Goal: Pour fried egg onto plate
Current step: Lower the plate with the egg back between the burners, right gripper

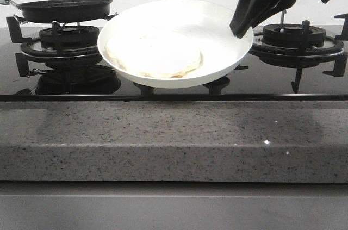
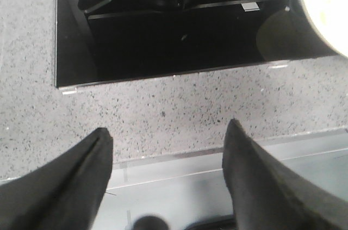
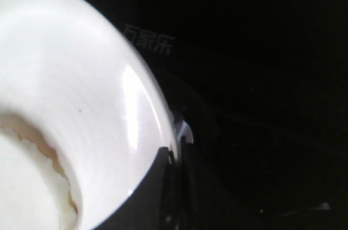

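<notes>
Two arms are at work over the black glass hob (image 1: 179,86), though only one has anything in hand. The right gripper (image 1: 243,30) comes down from above the hob and pinches the far right rim of the plate (image 1: 228,29), its dark fingers closed on the edge; the right wrist view shows a finger (image 3: 147,197) lying over the glossy white rim. The plate is held up off the hob, between the two burners, tipped so that its bowl faces the front. The fried egg (image 1: 154,53) lies inside the plate, toward its lower left part, pale with a faintly browned edge. The frying pan (image 1: 64,9) sits on the left burner (image 1: 60,42), just left of the plate and holding nothing I can see. The right burner (image 1: 296,42) stands bare behind the gripper. The left gripper (image 2: 168,154) hangs over the speckled grey counter (image 2: 179,107) at the front edge of the hob, its two fingers spread wide apart with nothing between them; a piece of the plate's white rim shows at the corner of its view.
</notes>
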You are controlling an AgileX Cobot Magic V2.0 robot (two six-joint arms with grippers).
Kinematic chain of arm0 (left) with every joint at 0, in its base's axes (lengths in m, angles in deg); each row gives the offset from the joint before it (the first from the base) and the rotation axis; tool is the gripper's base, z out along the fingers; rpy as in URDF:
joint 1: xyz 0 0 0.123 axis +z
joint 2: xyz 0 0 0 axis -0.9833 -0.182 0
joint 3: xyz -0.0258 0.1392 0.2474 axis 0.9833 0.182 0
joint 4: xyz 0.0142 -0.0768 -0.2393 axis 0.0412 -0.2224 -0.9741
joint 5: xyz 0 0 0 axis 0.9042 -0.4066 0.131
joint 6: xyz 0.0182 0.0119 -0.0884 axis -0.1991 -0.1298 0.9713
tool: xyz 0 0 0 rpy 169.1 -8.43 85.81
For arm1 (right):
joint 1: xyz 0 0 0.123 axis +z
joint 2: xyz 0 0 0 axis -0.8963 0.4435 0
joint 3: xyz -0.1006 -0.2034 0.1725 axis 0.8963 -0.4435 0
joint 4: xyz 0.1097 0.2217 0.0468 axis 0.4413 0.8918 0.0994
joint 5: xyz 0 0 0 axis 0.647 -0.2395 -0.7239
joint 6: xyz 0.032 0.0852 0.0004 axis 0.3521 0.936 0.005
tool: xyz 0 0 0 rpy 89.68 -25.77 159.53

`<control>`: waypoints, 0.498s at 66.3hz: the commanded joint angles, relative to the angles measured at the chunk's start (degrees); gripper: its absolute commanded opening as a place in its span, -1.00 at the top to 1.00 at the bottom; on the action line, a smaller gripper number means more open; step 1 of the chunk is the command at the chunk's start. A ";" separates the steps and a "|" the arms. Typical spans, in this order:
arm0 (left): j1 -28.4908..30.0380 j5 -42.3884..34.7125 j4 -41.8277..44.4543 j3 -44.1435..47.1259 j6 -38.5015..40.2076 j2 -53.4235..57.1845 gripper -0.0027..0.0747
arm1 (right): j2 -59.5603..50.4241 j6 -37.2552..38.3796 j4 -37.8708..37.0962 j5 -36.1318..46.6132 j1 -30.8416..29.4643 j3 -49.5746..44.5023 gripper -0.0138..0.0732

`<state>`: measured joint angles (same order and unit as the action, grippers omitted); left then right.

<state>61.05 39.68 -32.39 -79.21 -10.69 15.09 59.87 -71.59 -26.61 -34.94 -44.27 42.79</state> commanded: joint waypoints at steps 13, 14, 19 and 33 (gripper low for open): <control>-0.50 -3.73 0.14 -1.19 0.60 0.15 -0.21 | -2.54 -0.71 1.37 2.05 -0.15 2.73 0.84; -0.50 -3.73 0.14 -1.19 0.60 0.15 -0.21 | -2.54 -0.94 1.37 1.66 -0.15 3.08 0.84; -0.50 -3.73 0.14 -1.19 0.60 0.15 -0.21 | -2.54 -1.27 1.24 -0.34 -0.15 5.09 0.84; -0.50 -3.73 0.14 -1.19 0.60 0.15 -0.21 | 0.23 -0.57 1.17 -6.57 -2.84 15.55 0.84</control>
<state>61.05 39.68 -32.35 -79.11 -10.69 15.24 60.53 -72.22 -26.72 -41.46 -45.30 52.29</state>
